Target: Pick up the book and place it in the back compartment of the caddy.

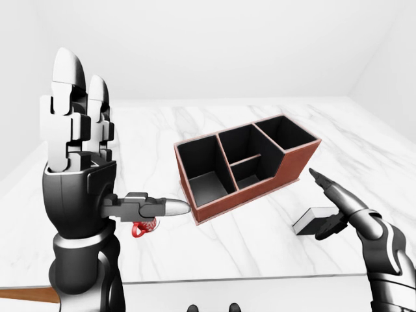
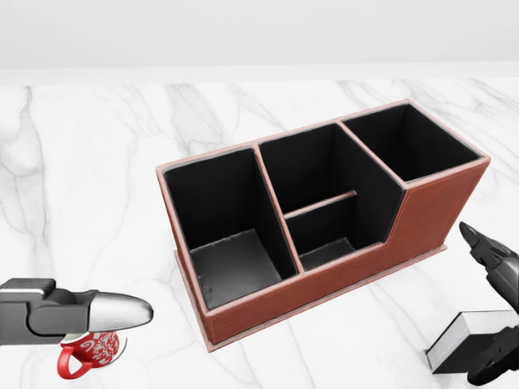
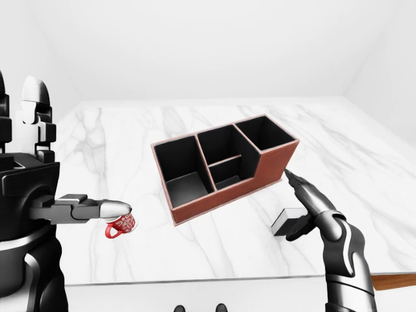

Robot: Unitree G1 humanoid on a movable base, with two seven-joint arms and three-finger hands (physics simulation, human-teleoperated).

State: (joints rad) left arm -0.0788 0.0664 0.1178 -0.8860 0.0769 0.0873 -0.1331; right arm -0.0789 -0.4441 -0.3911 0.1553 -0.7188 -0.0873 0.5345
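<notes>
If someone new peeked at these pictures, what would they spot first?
Probably the reddish-brown caddy with black compartments, sitting mid-table on the white marble table. Next, the big left hand raised with open fingers at the left-eye view's left, a small red mug just below its thumb. At lower right, the right hand reaches over the book.

Right hand (image 3: 300, 209) open over book (image 3: 286, 220); caddy (image 3: 224, 166) beside.
</notes>
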